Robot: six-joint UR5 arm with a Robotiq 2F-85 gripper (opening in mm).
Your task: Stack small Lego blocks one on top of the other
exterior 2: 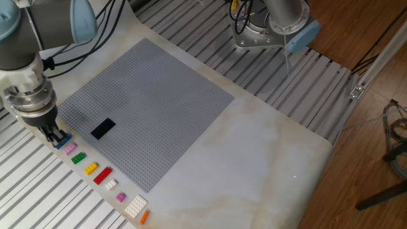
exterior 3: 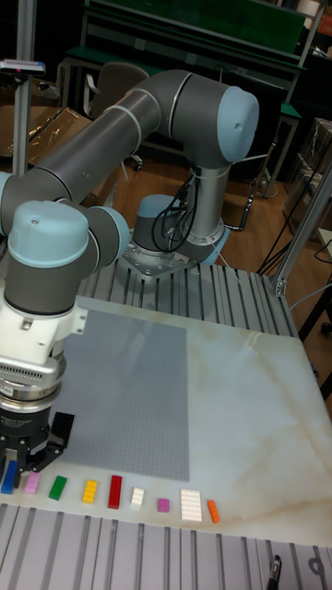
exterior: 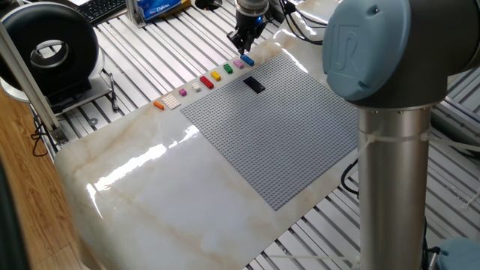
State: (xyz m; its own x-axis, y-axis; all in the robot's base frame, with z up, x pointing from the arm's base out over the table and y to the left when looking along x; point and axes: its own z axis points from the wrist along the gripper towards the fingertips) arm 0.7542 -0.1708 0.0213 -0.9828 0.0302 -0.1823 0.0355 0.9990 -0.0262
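Gripper point(exterior 2: 57, 135) low over blue block point(exterior 2: 64, 144) at row's end beside baseplate point(exterior 2: 152, 102), fingers narrowly parted astride it, grasp unconfirmed. Black block point(exterior 2: 103, 129) seated on baseplate, likely as stack base; pink-purple block point(exterior 2: 69, 149) just beside blue.

Bricks are sitting spaced apart in a row along the baseplate point(exterior 2: 159, 95) edge, pink-purple brick point(exterior 2: 70, 149) just beside the blue brick point(exterior 2: 64, 142); black brick point(exterior 2: 102, 129) is sitting alone, open studs surrounding it.
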